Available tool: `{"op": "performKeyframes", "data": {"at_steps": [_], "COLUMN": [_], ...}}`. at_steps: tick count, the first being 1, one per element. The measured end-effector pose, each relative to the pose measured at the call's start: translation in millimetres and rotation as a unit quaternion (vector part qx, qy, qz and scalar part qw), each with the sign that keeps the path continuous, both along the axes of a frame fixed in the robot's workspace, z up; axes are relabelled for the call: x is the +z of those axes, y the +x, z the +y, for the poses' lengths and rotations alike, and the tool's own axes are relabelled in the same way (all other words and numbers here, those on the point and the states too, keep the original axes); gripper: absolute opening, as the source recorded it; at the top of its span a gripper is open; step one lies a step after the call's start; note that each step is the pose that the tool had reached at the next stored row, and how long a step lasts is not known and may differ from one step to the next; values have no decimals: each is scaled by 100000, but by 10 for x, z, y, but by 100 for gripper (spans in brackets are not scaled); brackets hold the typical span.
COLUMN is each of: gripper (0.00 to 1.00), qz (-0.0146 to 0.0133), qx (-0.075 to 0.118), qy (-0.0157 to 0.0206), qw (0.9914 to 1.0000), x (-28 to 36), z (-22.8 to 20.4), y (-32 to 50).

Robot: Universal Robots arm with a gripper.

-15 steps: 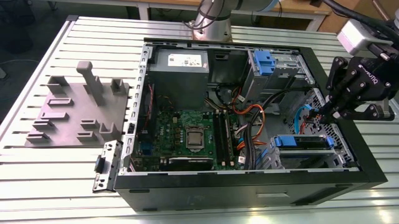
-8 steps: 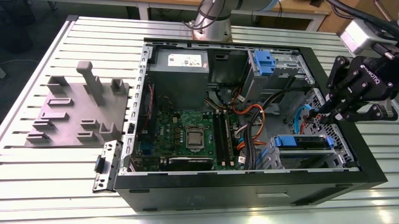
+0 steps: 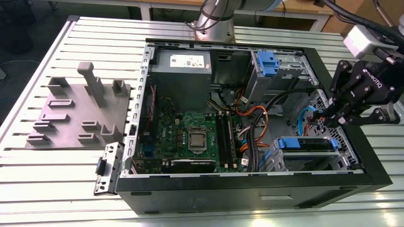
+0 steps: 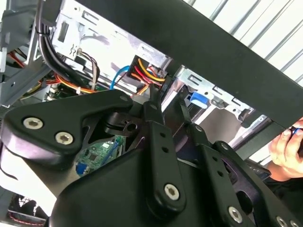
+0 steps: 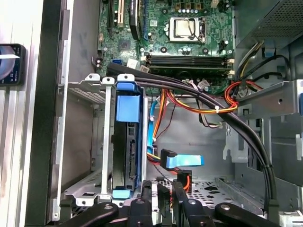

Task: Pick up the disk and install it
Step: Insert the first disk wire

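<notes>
The disk [image 3: 307,143] sits in the drive cage at the case's corner nearest the camera, on the exterior view's right, its blue carrier bracket facing up. In the first wrist view the disk [image 5: 127,151] stands on edge between the cage's silver rails, under its blue bracket [image 5: 128,109]. My gripper [image 3: 328,118] hangs over the case's rim on the exterior view's right, just beyond the cage. Its black fingers [image 5: 150,191] stand a narrow gap apart, and nothing lies between them. In the second wrist view the gripper [image 4: 166,101] points into the case at the cage.
The open black case [image 3: 252,182] lies on a slatted table. Inside are the motherboard [image 3: 189,132], a grey power supply [image 3: 181,64], a second blue-clipped cage [image 3: 268,64] and orange cables [image 5: 208,106]. A grey fixture block [image 3: 79,111] stands on the exterior view's left. A hand [image 4: 286,146] is near the case.
</notes>
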State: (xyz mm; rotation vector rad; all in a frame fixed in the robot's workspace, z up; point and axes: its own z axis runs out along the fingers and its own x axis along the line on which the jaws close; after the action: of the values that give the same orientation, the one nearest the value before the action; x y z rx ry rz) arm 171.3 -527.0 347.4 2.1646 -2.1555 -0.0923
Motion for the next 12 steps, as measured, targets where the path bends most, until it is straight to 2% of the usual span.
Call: {"op": "performKeyframes", "data": {"at_steps": [4,10,12], "gripper": [31,31,31], "qz": [-5,25,23], "qx": [-2,1,1], "qy": [-1126,-1214,-1378], "qw": [99994,99993,99991], "x": [-29,-32,-34], "z": [27,91,100], "y": [20,55,68]}}
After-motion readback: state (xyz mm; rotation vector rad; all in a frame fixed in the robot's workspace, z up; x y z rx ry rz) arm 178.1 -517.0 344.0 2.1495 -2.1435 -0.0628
